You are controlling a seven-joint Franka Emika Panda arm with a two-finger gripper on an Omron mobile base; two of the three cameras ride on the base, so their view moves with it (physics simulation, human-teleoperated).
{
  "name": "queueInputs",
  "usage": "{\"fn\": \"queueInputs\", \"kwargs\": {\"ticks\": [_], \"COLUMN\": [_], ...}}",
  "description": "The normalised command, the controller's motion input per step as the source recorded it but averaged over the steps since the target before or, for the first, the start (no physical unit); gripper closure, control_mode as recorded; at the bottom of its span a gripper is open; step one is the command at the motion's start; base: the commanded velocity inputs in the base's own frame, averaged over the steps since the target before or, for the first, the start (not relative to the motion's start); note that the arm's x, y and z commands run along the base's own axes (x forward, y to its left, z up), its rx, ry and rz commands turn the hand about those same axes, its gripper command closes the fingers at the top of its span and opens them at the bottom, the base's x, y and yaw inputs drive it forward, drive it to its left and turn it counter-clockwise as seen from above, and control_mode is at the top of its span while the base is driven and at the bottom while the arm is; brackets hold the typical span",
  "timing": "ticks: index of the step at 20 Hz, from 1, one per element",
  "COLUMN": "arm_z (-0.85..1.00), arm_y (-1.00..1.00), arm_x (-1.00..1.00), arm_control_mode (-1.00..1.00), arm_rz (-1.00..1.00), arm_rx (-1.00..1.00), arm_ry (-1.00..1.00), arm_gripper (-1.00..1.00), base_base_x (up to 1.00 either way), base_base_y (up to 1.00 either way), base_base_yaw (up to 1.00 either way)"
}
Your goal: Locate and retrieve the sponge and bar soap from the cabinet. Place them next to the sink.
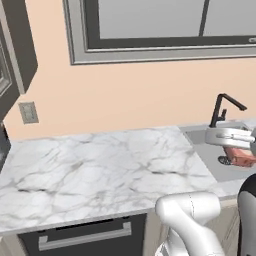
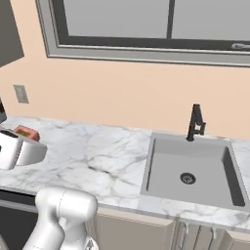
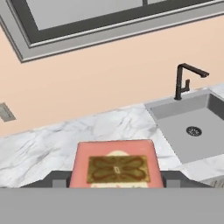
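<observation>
Pinkish-red rectangular bar soap (image 3: 116,167) w/ a gold-brown pattern on its face sits right up front in hand view, clamped between the two dark fingers of the gripper (image 3: 116,181), held in the air above the white marble worktop (image 3: 65,140). Grey steel sink (image 3: 192,127) w/ round drain lies ahead to the right, thin black angular faucet (image 3: 186,78) at its back edge. Peach wall and grey-framed window (image 3: 87,22) behind. Left base view: soap (image 1: 242,157) under the white hand, in front of the sink.
</observation>
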Motion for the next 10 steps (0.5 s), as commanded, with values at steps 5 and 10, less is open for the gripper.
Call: {"fn": "queueInputs", "kwargs": {"ticks": [5,10], "arm_z": [0.00,0.00], "arm_y": [0.00,0.00], "arm_x": [0.00,0.00], "arm_control_mode": [1.00,1.00], "arm_rz": [0.00,0.00], "arm_rx": [0.00,0.00], "arm_ry": [0.00,0.00], "arm_gripper": [1.00,1.00], "base_base_x": [0.04,0.00], "base_base_y": [-0.29,0.00], "base_base_yaw": [-0.01,0.00]}}
